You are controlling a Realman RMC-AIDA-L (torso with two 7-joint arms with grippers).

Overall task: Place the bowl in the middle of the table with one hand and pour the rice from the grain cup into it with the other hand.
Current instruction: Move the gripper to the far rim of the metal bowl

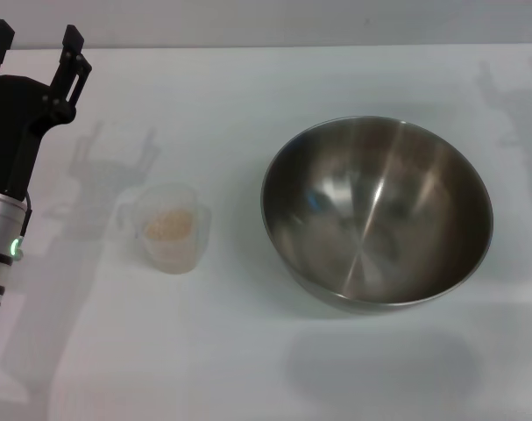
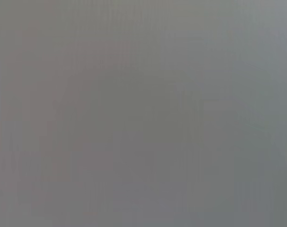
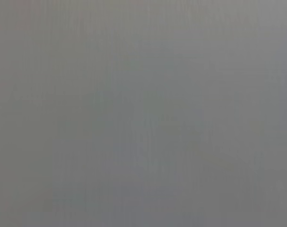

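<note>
The steel bowl (image 1: 377,213) sits empty on the white table (image 1: 248,351), right of the middle. The small clear grain cup (image 1: 169,228) stands upright to its left, apart from it, with a pale heap of rice (image 1: 167,226) inside. My left gripper (image 1: 36,48) is at the far left, up and behind the cup, open and empty. My right gripper is out of view. Both wrist views show only plain grey.
Only shadows of the arms fall on the tabletop, near the cup and at the far right corner.
</note>
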